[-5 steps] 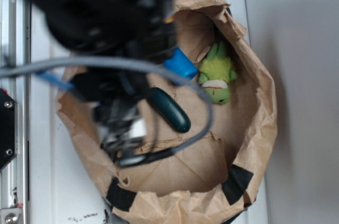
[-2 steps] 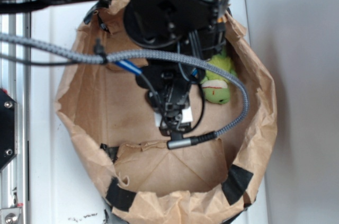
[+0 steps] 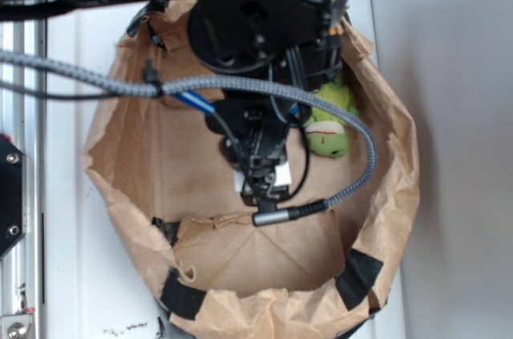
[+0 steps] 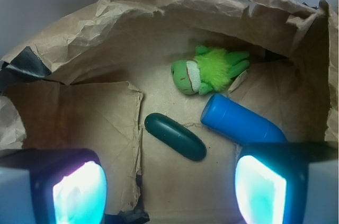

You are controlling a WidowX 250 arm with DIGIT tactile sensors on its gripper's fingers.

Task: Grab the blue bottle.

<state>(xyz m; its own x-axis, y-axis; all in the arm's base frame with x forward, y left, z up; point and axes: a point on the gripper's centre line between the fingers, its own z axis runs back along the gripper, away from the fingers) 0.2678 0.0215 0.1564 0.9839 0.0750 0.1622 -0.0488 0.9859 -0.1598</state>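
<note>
Our two fingers (image 4: 79, 189) stood wide apart at the bottom of the wrist view, their pads glowing pale cyan, nothing between them. The gripper (image 4: 169, 192) hovered open above the floor of a paper bag (image 4: 79, 123).

Just beyond the right finger lay the blue bottle (image 4: 241, 123), on its side, one rounded end pointing toward the middle of the bag and the other end hidden behind that finger. It was smooth, bright blue plastic, cylindrical. Left of it, near but apart, lay a dark teal capsule (image 4: 175, 136), glossy and oblong. Farther back sat a fuzzy green plush toy (image 4: 209, 70) with a pale band on its face, close to the bottle's visible end.

In the overhead view the arm (image 3: 260, 26) covered the bottle almost entirely. Compared with a second earlier, when the arm was a blur at the left, it had swung over the middle of the bag; over the last fraction of a second nothing shifted. We judged it had settled for the descent, though the bottle sat off to the right, not centred.

The bag was crumpled brown kraft paper, its rim patched with black tape (image 3: 359, 273).
</note>
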